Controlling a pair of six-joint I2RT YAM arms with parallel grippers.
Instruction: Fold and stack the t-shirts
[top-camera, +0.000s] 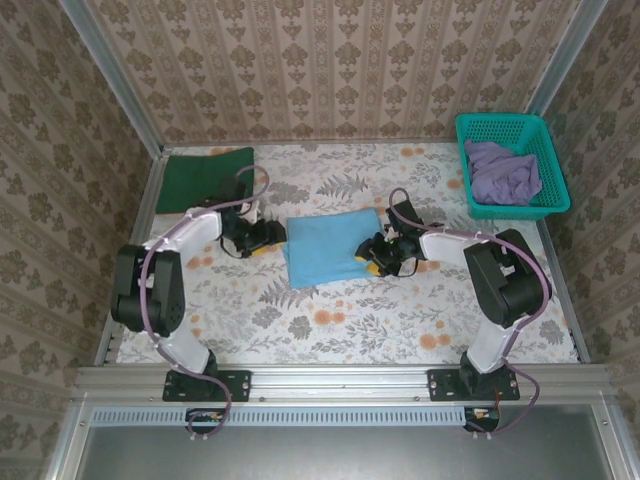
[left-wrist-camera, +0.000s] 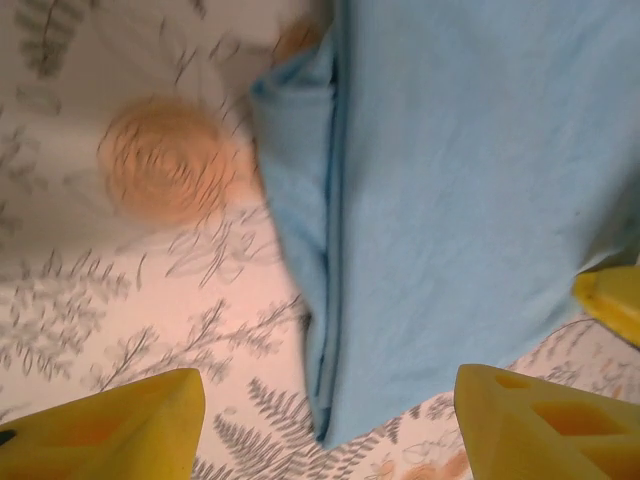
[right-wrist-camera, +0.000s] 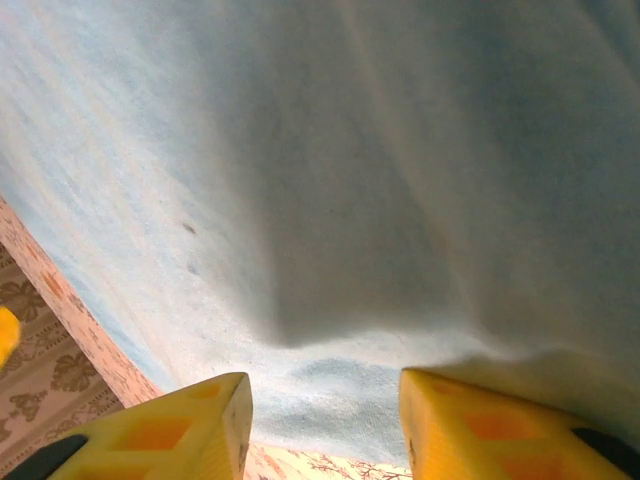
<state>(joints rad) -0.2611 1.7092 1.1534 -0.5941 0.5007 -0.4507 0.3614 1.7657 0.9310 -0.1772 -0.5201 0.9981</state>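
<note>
A light blue t-shirt (top-camera: 333, 247) lies folded flat in the middle of the table. My left gripper (top-camera: 263, 238) is at its left edge, jaws open, the shirt's folded corner (left-wrist-camera: 335, 400) lying loose between the yellow fingers (left-wrist-camera: 120, 425). My right gripper (top-camera: 376, 256) is over the shirt's right edge, also open, with blue cloth (right-wrist-camera: 330, 200) spread under and between its fingers (right-wrist-camera: 190, 425), not pinched. A dark green t-shirt (top-camera: 205, 178) lies folded at the back left. A dull purple t-shirt (top-camera: 503, 172) is crumpled in the basket.
The teal mesh basket (top-camera: 545, 170) stands at the back right corner. Patterned walls close in the table on three sides. The flowered tablecloth (top-camera: 330, 320) is bare in front of the blue shirt.
</note>
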